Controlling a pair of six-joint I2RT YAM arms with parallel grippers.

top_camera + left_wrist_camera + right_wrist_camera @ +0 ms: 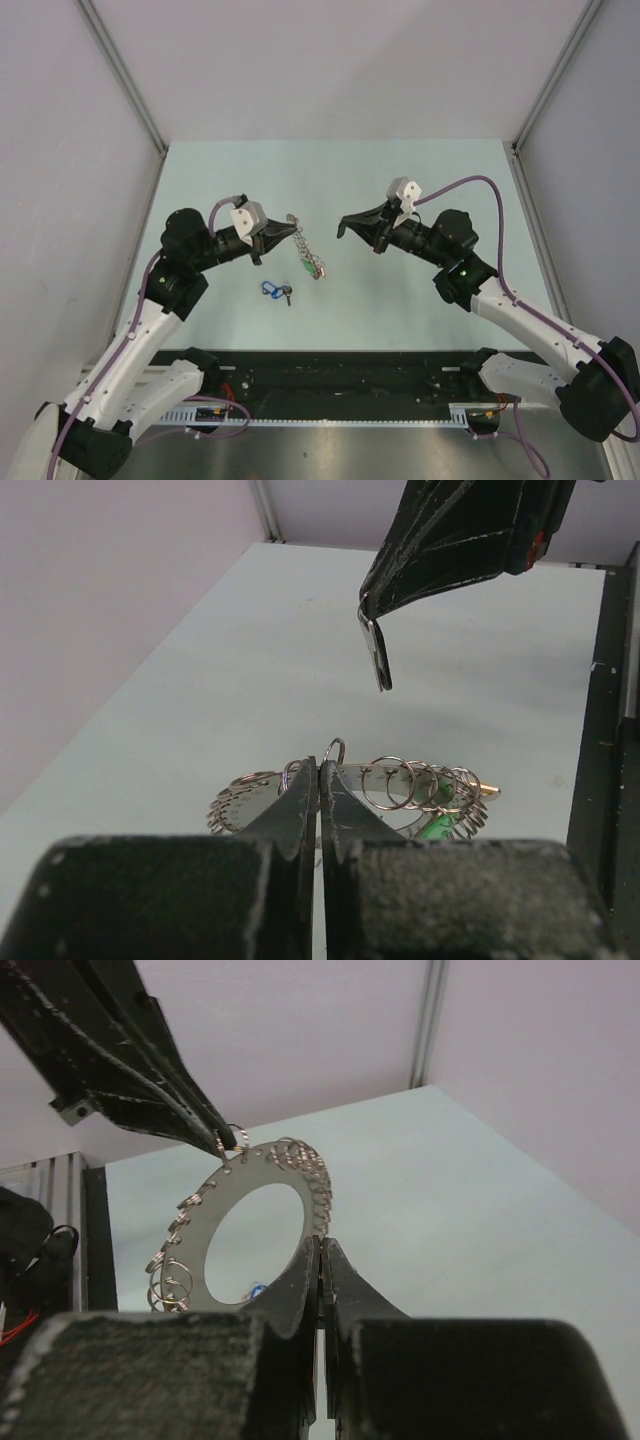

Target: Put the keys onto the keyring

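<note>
**Keyring (305, 250) hanging off the left gripper (281, 232), loose key (270, 289) down on the table (420, 300)**

Starting with the left gripper: clamped fully together, pinching one of the small silvery rings (232, 1138) on the rim of the keyring. Holding the whole keyring up by that one ring, tilted, about mid-table and between the two arms. Low end maybe touching the table, maybe not, can't tell from here. Seen through the right wrist camera: flat grey band with a big hole in the middle, punched all round the edge and fringed with those little rings. Got a green tag (305, 268) dangling near the low end.

Moving on to the right gripper (344, 228): also closed right up, jaws flush against each other in its own wrist view. Pointing at the keyring from the right side, near but not touching. Over in the left wrist view: small silvery metal strip (378, 655) nipped at the very tip, hanging down. Could be a key, could be something else, can't tell.

As for the loose key: black-headed key (267, 288) with a blue tag attached, lying on the table. Sitting on the near side of the hanging keyring, a bit closer to the left arm. Not gripped by anything.
</note>
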